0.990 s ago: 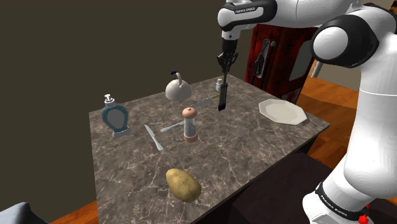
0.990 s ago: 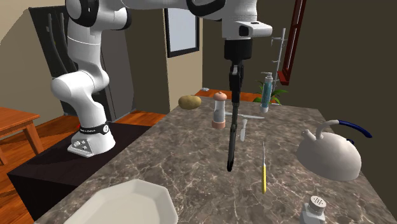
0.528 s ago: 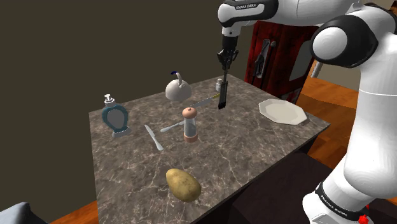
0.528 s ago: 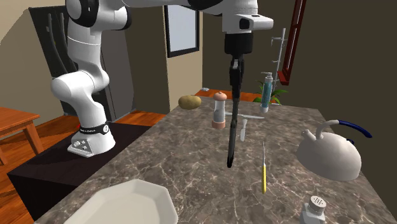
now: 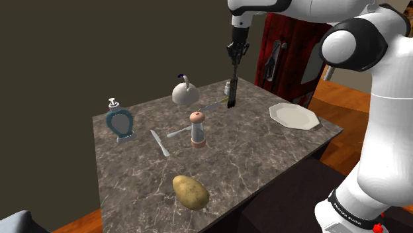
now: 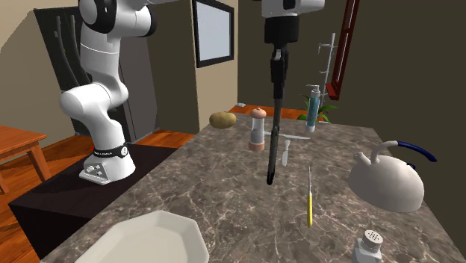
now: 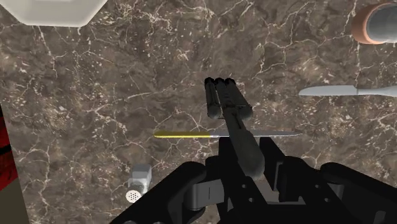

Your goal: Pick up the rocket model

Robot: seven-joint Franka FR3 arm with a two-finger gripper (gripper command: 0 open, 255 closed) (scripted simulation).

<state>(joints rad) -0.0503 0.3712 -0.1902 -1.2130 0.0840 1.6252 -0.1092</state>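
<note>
— What has changed in the last second?
— The all-black pincer (image 5: 235,51) has climbed, and the long, slim dark rocket model (image 5: 232,85) has gone up with it. Its lower tip now hangs higher above the dark, white-veined marble counter (image 5: 265,155) than it did
— Is it truly held?
— Yes. In the wrist view the pincer is closed narrowly on the model's upper end. The model hangs nearly upright and touches nothing else. The thin yellow-handled tool (image 7: 184,134) and the small white shaker (image 7: 139,182) lie on the counter beneath it
— And the task?
— I'd judge the pick-up all but done; what remains is keeping a steady hold
</note>
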